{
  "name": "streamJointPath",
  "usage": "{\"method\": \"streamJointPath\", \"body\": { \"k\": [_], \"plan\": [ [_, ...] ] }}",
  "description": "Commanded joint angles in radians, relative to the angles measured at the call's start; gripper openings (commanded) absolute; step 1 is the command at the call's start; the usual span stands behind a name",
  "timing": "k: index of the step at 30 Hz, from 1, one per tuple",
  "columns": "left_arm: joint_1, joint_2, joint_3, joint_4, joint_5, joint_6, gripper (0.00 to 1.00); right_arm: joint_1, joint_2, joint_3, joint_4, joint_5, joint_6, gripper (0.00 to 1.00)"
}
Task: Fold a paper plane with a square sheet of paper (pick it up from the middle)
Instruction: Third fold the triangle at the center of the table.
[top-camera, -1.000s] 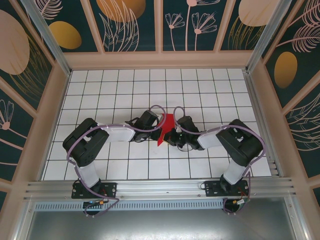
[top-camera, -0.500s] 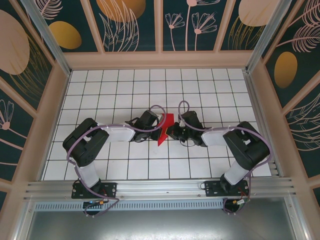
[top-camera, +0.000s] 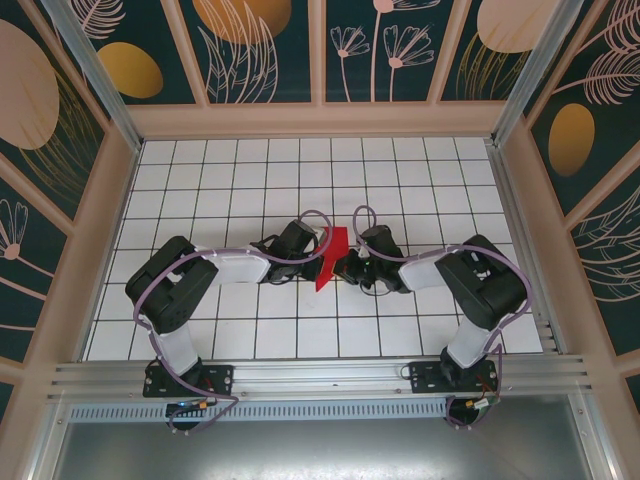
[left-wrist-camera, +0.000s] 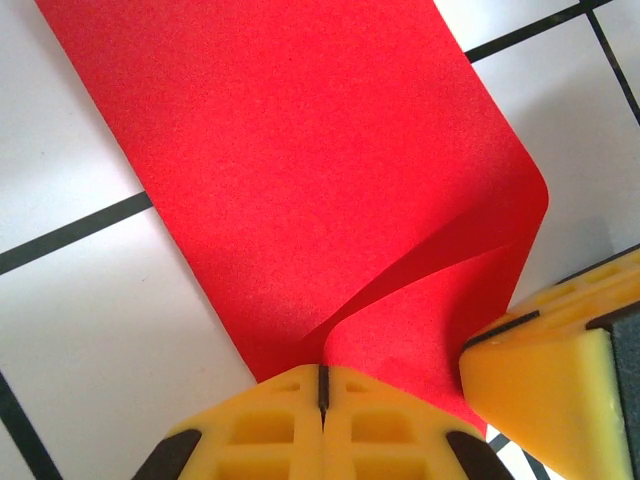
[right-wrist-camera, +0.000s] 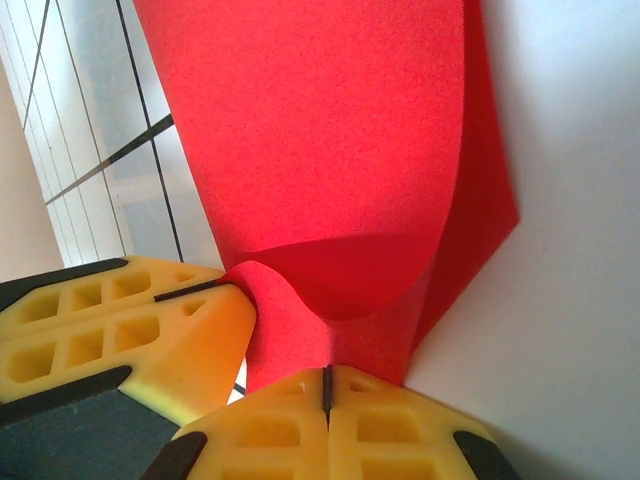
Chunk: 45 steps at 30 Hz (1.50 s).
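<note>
Square sheet of paper (left-wrist-camera: 300, 170), curled edges in left hand (left-wrist-camera: 320, 375), right hand (right-wrist-camera: 327, 378)

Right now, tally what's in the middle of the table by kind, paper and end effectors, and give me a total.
red paper sheet: 1
end effectors: 2 (left end effector, right end effector, each shut on the sheet)
total: 3

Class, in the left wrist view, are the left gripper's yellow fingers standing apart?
No, the left gripper is shut, its yellow fingers meeting at a thin seam on the edge of the thin red paper sheet.
</note>
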Motion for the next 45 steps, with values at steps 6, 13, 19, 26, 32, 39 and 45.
{"method": "streamJointPath", "body": {
  "k": [6, 13, 19, 26, 32, 39, 45],
  "plan": [
    [0.003, 0.038, -0.002, -0.06, 0.002, 0.015, 0.0, -0.06, -0.093, 0.022, -0.008, -0.05, -0.063, 0.06],
    [0.002, 0.04, 0.006, -0.061, 0.007, 0.014, 0.0, -0.094, -0.03, 0.035, 0.005, -0.048, -0.075, 0.06],
    [0.002, 0.042, 0.003, -0.063, 0.013, 0.017, 0.0, -0.096, 0.026, 0.054, -0.03, -0.019, -0.102, 0.06],
    [0.002, 0.044, 0.008, -0.067, 0.01, 0.019, 0.0, -0.096, 0.027, 0.1, -0.157, 0.019, -0.141, 0.06],
    [0.002, 0.043, 0.008, -0.073, 0.008, 0.023, 0.0, -0.119, -0.047, 0.092, -0.108, -0.034, -0.137, 0.07],
    [0.002, 0.045, 0.009, -0.07, 0.013, 0.022, 0.0, -0.139, 0.002, 0.091, -0.054, -0.069, -0.131, 0.07],
    [0.002, 0.04, 0.009, -0.072, 0.012, 0.021, 0.0, -0.141, 0.064, 0.083, -0.057, -0.043, -0.129, 0.06]
  ]
}}
